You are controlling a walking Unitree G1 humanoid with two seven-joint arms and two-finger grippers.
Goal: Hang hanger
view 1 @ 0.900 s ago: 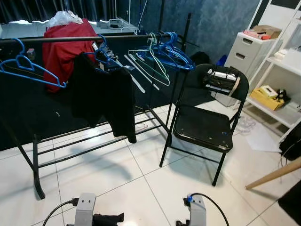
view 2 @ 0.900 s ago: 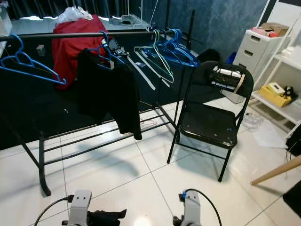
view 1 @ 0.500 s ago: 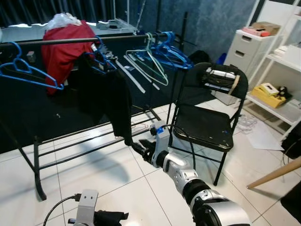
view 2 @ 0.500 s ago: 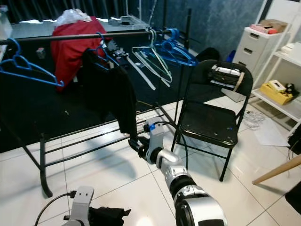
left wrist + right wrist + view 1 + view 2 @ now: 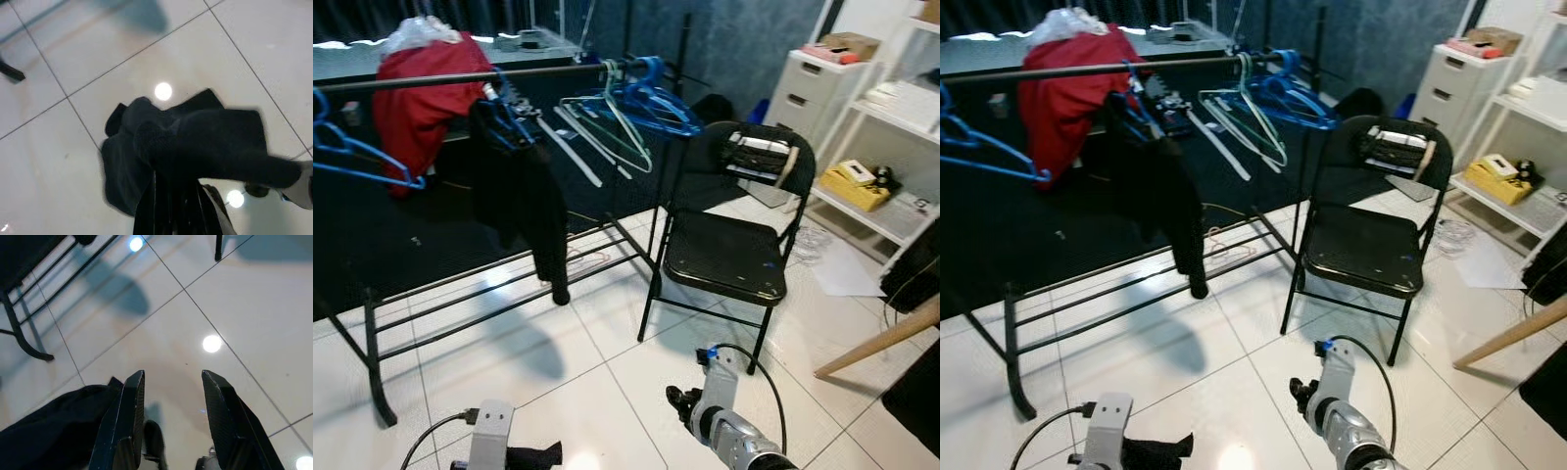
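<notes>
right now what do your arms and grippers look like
The right arm is silver with ribbed joints, a small blue fitting at the wrist and a black cable looping off it. The left arm ends in a pale grey block with a black cable. Each gripper has two long, black, textured fingers.

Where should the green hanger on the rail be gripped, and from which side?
Grip the green hanger probably at its neck, just below the hook, where its two thin arms meet in one stem. Come from the front, the robot's side: it hangs from the rail with blue hangers crowded at its right. The open right gripper suits; the left gripper holds a cloth.
</notes>
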